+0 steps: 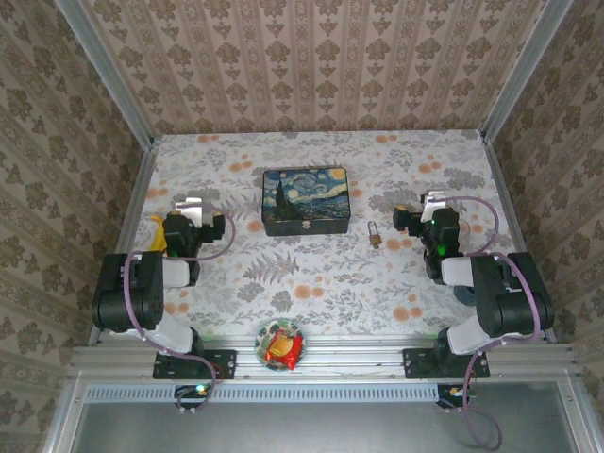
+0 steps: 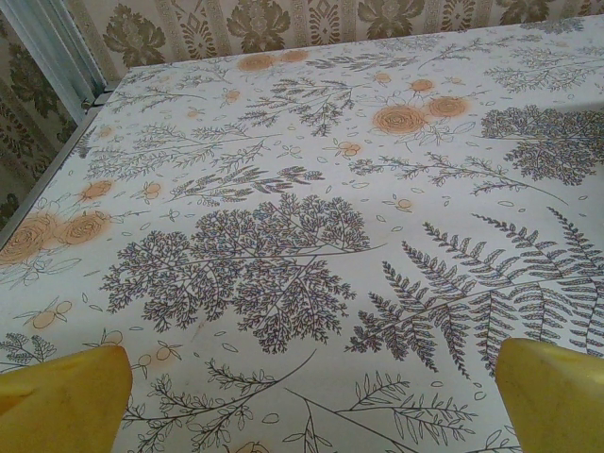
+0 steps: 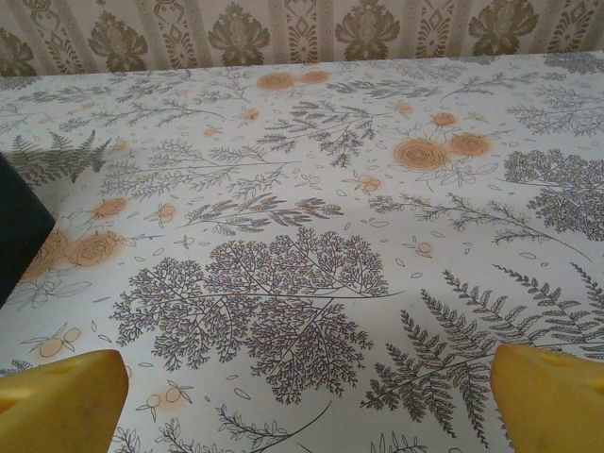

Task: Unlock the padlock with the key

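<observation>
The tiny brass padlock [image 1: 375,238] lies on the flowered tablecloth just right of the painted tin, its thin shackle pointing to the far side. The key is hidden or too small to make out. My right gripper [image 1: 431,201] hovers a short way right of the padlock, apart from it. In the right wrist view this gripper [image 3: 307,396] is open, its yellow fingertips [image 3: 552,396] wide apart over bare cloth. My left gripper [image 1: 192,206] is at the table's left side, far from the padlock. It [image 2: 310,387] is open too, with nothing between its yellow fingertips [image 2: 66,401].
A dark blue painted tin box [image 1: 304,200] stands mid-table; its dark side [image 3: 17,236] shows at the left edge of the right wrist view. A round dish with a red and yellow packet [image 1: 280,344] sits at the near edge. A yellow object [image 1: 156,236] lies beside the left arm. Patterned walls enclose the table.
</observation>
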Controlling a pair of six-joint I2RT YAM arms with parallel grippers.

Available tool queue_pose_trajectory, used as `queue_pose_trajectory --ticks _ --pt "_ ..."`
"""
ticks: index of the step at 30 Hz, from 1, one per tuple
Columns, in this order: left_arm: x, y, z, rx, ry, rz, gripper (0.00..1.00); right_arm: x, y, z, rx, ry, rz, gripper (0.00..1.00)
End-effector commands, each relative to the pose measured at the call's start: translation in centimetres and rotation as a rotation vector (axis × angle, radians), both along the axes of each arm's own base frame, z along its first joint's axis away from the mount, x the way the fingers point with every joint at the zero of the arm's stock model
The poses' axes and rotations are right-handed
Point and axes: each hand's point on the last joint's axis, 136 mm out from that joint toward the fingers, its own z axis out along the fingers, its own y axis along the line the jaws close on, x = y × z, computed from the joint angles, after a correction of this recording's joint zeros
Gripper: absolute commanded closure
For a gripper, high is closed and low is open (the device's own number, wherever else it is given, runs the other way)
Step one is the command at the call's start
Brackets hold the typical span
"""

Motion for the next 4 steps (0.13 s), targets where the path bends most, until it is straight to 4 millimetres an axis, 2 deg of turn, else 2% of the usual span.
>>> queue_pose_trajectory --ticks 1,4 --pt "0.29 -0.06 0.39 -0.006 -0.009 0.001 0.00 0.19 -0.05 -0.36 -0.011 0.016 0.007 0.00" --pt "0.28 -0.06 0.37 -0.006 -0.009 0.001 0.00 0.20 -0.05 -0.38 -0.011 0.017 0.007 0.00"
